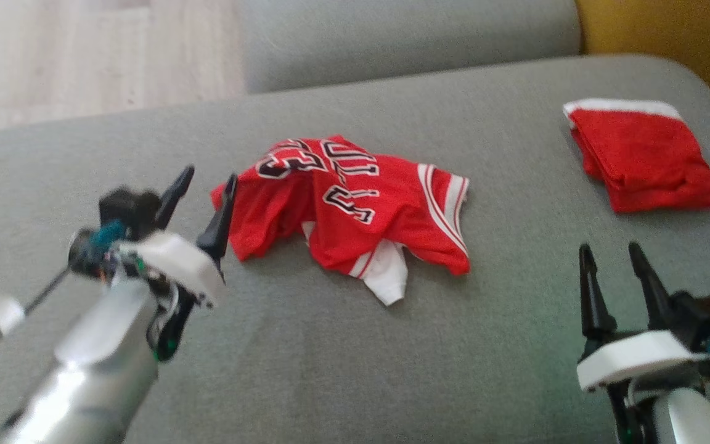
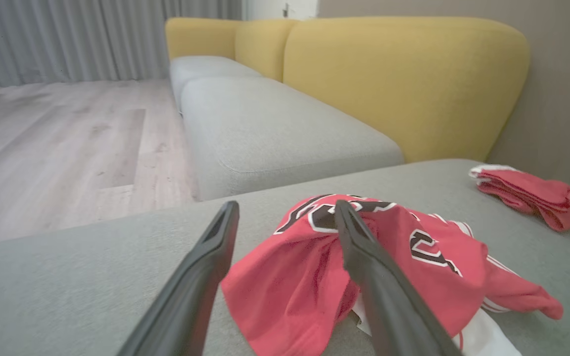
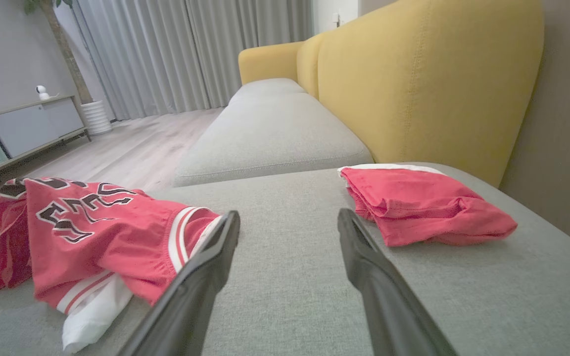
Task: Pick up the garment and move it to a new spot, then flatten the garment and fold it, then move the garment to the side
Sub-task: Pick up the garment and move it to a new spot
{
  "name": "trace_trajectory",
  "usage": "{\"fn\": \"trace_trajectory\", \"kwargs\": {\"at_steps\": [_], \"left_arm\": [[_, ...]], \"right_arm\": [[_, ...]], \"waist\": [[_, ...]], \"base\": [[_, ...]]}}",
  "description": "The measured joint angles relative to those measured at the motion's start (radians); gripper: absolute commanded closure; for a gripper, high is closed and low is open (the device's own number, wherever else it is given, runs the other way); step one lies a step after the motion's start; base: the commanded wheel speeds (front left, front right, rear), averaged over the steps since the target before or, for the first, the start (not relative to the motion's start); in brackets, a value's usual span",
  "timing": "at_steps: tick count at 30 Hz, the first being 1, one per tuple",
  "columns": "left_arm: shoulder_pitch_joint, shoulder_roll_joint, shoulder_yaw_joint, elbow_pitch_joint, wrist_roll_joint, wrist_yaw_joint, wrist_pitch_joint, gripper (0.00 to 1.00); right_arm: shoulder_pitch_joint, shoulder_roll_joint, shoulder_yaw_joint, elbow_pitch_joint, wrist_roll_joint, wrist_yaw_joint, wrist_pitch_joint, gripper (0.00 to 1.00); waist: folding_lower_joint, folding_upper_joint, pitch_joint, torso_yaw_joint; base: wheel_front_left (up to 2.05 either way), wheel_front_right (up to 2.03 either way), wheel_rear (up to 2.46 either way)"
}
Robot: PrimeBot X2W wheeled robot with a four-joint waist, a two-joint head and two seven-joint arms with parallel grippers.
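Spread wide and empty, left gripper (image 1: 210,176) hovers with the crumpled garment (image 1: 355,203) just ahead, right gripper (image 1: 611,248) likewise open; flattening seems next, needing 2 pinches at opposite hems.

The left gripper (image 1: 211,174) and its forearm (image 1: 93,364) were rendered blurred in the head view. Lettering on the jersey (image 1: 355,203) was broken up by folds and could not be read. In the left wrist view the jersey's near edge was cut off by the frame and partly covered by a finger (image 2: 374,277).
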Motion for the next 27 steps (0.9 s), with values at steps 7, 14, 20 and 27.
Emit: {"fn": "trace_trajectory", "kwargs": {"at_steps": [7,14,20,27], "left_arm": [[0.212,0.005,0.066,-0.167,-0.014,0.123,-0.063,0.0],[0.458,0.01,0.162,-0.36,0.002,0.257,-0.069,0.0],[0.684,0.008,0.281,-0.53,0.078,0.326,-0.069,0.0],[0.775,0.008,0.312,-0.576,0.123,0.333,-0.069,0.0]], "right_arm": [[0.059,0.0,-0.001,0.002,0.001,0.0,0.0,0.0],[0.114,0.0,0.0,0.009,0.001,0.0,0.0,0.0],[0.172,0.001,0.004,0.026,0.016,0.0,-0.009,0.0],[0.189,0.002,0.023,0.049,0.025,0.0,-0.028,0.0]], "waist": [[-0.0001,0.0,-0.082,0.071],[0.0,0.0,-0.119,0.113],[0.0,0.0,-0.135,0.137],[0.0002,0.0,-0.141,0.156]], "base": [[0.0,0.0,0.0],[0.0,0.0,0.0],[0.0,0.0,0.0],[0.0,0.0,0.0]]}}
